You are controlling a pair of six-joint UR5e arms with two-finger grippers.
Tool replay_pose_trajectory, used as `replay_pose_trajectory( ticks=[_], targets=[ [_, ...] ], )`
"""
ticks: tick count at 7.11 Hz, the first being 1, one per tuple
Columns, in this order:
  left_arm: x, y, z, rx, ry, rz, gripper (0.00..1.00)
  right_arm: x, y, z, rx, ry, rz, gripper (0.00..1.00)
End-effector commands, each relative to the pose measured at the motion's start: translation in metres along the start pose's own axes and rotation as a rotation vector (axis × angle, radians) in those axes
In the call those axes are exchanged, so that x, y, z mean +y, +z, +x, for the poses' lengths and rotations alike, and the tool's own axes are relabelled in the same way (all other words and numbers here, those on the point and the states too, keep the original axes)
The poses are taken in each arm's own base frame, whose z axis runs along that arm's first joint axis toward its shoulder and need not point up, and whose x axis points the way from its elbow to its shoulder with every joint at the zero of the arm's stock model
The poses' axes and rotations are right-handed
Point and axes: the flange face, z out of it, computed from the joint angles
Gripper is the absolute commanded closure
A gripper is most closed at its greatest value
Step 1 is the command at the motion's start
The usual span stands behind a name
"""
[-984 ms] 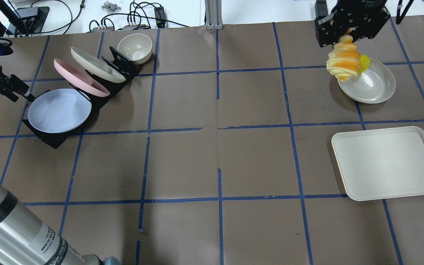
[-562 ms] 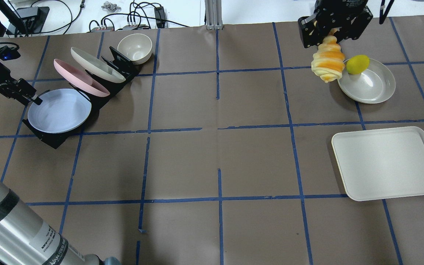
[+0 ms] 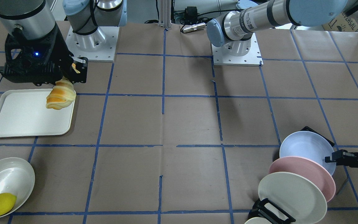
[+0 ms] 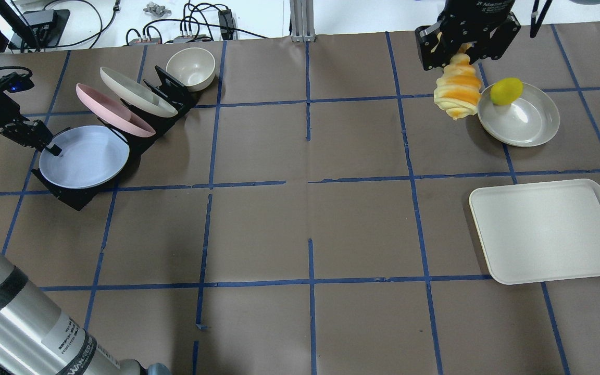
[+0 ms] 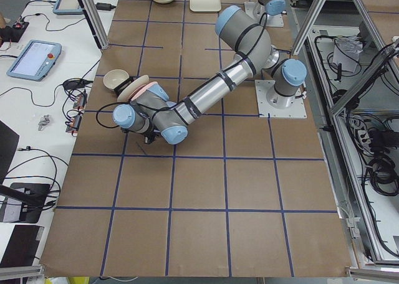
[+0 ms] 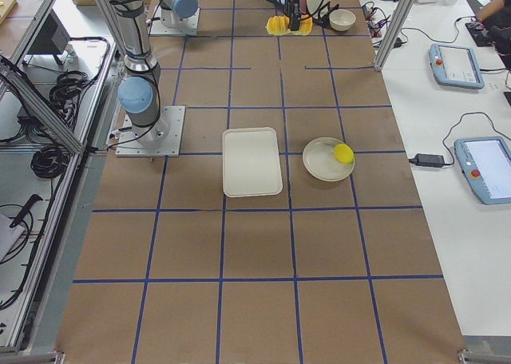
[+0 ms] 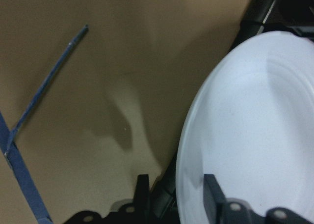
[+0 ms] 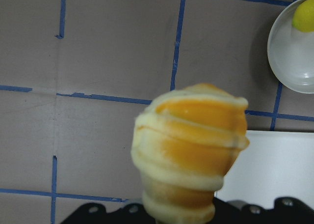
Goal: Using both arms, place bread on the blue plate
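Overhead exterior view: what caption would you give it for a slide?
Right arm's fingers hold the bread aloft near the lemon while left arm's fingers straddle the blue plate's rim.

The left arm [image 4: 13,323] and right arm [image 3: 23,17] are silver-grey tubes with light blue joint caps, black bands and white printed labels. Their square pale base plates [image 3: 253,56] show screws. The left gripper [image 7: 175,198] and right gripper [image 4: 459,49] are black. A blue light [image 3: 36,54] glows on the right wrist.
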Motion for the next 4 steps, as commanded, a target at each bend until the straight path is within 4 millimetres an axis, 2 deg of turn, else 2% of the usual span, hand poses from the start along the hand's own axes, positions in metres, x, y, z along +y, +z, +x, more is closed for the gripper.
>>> replay_pose_trajectory(
  ticks=[1,4],
  targets=[
    [0.002,-0.008,0.002,-0.001,-0.006,-0.006,0.87,-0.002,0.004,-0.001,0.0,-0.002,-0.008,0.97],
    [0.012,-0.039,0.017,-0.027,-0.003,0.008,0.88,-0.003,0.006,-0.001,0.001,-0.002,-0.011,0.97]
  ],
)
